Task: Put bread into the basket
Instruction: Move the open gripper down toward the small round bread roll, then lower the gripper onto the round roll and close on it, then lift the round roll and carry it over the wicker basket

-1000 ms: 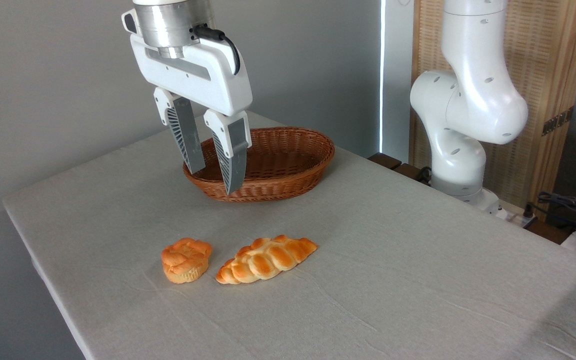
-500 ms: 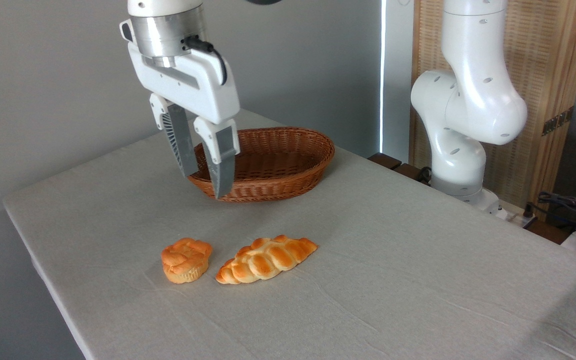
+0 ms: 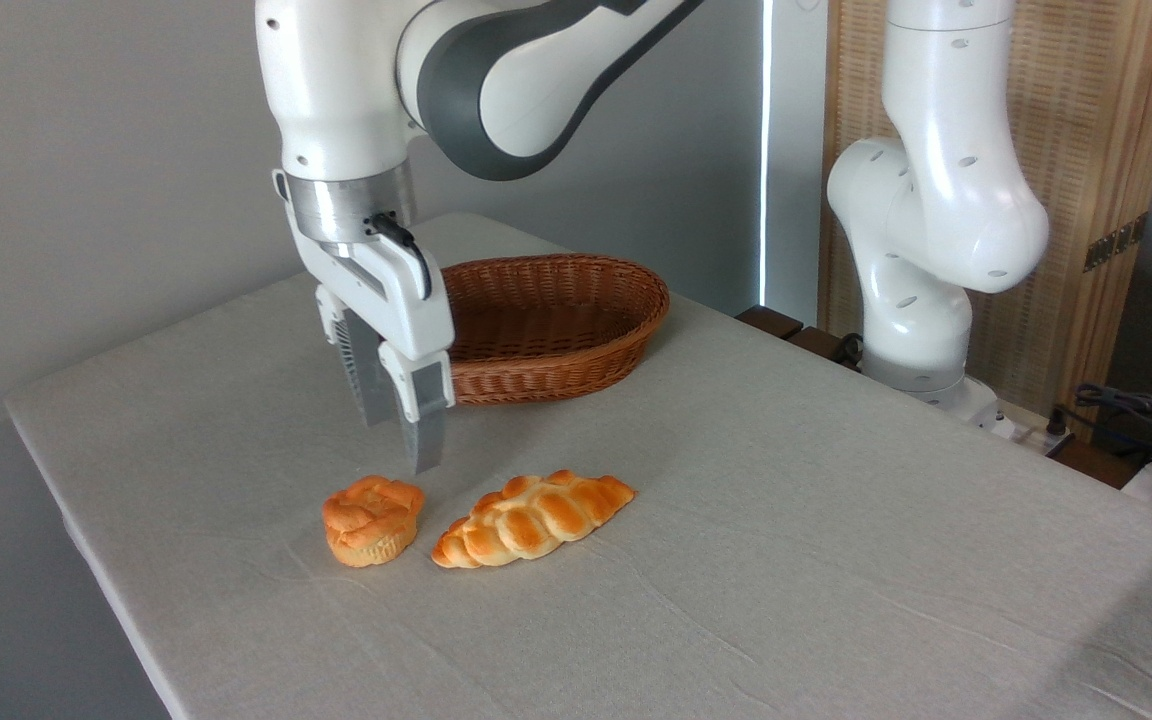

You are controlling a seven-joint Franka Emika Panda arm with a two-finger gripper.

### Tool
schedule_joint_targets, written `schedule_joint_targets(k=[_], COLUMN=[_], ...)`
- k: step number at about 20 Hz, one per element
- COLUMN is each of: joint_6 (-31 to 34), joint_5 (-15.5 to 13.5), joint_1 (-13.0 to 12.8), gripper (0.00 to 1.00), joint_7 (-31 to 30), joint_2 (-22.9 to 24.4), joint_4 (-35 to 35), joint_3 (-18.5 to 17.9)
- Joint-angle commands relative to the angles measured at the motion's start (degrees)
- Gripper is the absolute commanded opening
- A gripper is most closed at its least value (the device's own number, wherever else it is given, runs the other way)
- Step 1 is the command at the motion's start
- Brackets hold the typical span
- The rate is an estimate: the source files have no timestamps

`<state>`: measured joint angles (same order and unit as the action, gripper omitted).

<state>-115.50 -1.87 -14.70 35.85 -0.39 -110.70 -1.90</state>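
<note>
No readable writing; pincer (image 3: 398, 444) open, empty, just above bread (image 3: 372, 520); basket (image 3: 546, 325) behind.

One fixed camera looks down across the table (image 3: 836, 560) from nearby.

A: Surfaces? Table (image 3: 836, 560) is covered in matt off-white cloth, fine weave, lightly creased.
B: Arm (image 3: 936, 200) shells: glossy white plastic, grey joint band. Brushed metal ring above the gripper (image 3: 398, 440); fingers (image 3: 424, 425) matt grey, ribbed on the inner face.
A: Basket (image 3: 576, 340): brown woven wicker, slight sheen, rough texture.
B: Bread (image 3: 372, 520): orange-golden glazed top, paler matt sides. Braided loaf (image 3: 533, 518): smooth, shiny golden crust.
A: Screen (image 3: 1096, 150) behind: wood frame, woven reed panel.
</note>
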Motion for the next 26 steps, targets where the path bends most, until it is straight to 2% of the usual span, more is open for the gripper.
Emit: schedule_joint_targets(k=[1, 3, 4, 6, 9, 12, 18, 19, 20, 21, 22, 26], joint_6=[4.41, 4.41, 3.71, -1.63, -10.50, -16.39, -23.10, -23.10, -23.10, -23.10, -23.10, -23.01], joint_5=[3.53, 5.38, 5.47, 4.86, 4.77, 4.95, 5.47, 5.65, 5.65, 5.65, 5.65, 5.65], joint_1=[-0.41, -0.33, -0.33, -0.50, -1.64, -2.35, -2.79, -2.79, -2.79, -2.79, -2.79, -2.79], gripper=[1.00, 1.00, 1.00, 1.00, 1.00, 1.00, 1.00, 0.90, 0.61, 0.45, 0.39, 0.39], joint_7=[1.15, 1.85, 2.46, 2.21, 2.38, 2.47, 2.47, 2.47, 2.82, 2.82, 2.82, 2.82], joint_2=[4.00, 6.01, 6.19, 5.67, 2.86, 0.23, -3.91, -4.00, -4.00, -4.00, -4.00, -4.00], joint_4=[-4.42, -8.20, -8.56, -8.57, -8.74, -8.74, -8.74, -8.74, -8.74, -8.74, -8.74, -8.74], joint_3=[-0.65, -0.65, -0.65, -0.56, -0.47, -0.47, -0.12, -0.04, -0.03, -0.03, -0.03, -0.03])
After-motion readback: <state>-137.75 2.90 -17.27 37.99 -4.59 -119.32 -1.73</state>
